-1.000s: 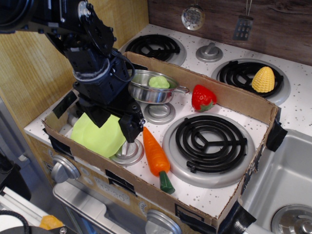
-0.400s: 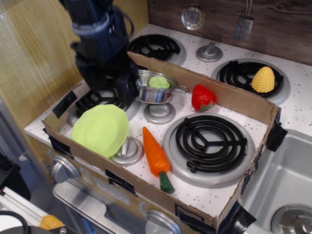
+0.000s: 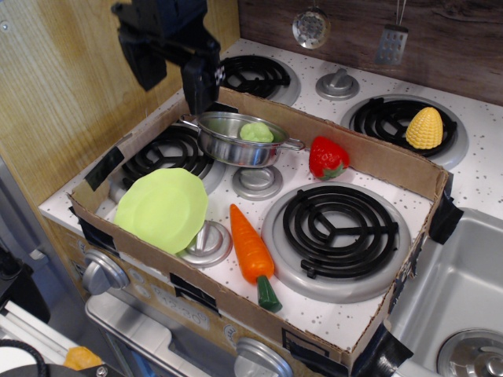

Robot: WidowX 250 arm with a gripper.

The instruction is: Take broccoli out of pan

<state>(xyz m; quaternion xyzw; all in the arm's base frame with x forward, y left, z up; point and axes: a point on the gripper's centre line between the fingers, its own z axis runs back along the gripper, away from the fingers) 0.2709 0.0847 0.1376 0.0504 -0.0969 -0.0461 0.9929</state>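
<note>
The gripper (image 3: 174, 77) hangs high over the back-left corner of the stove, its two dark fingers spread apart with nothing between them — a stance that reads as a staging height, clear of the cardboard wall and of the pan's rim, from which a straight drop is possible. The broccoli (image 3: 256, 132) lies below and to the right of the gripper, inside the pan (image 3: 233, 141), resting against the far right part of the pan's floor; it is untouched, so the task is not yet begun in earnest. The pan sits just below the gripper, one thin wire handle pointing back toward it and the other away to the right, toward the red pepper (image 3: 327, 157). I judge the shallow sides matter here: the fingers must come in from above, since the rim blocks a sideways approach.

Farther from the gripper, toward the front, a lime-green plate (image 3: 163, 209) lies tilted over a burner cap, and a carrot (image 3: 252, 252) lies just right of it with its green tip pointing to the front. These are all penned in by a low cardboard tray (image 3: 377, 163) laid over a white speckled toy stovetop (image 3: 479, 177) with black coil burners. A yellow corn (image 3: 425, 128) sits outside the tray, well off to the gripper's right. Behind runs a dark wood wall with hanging utensils — a pale wood panel stands at the left, a sink at the far right.
</note>
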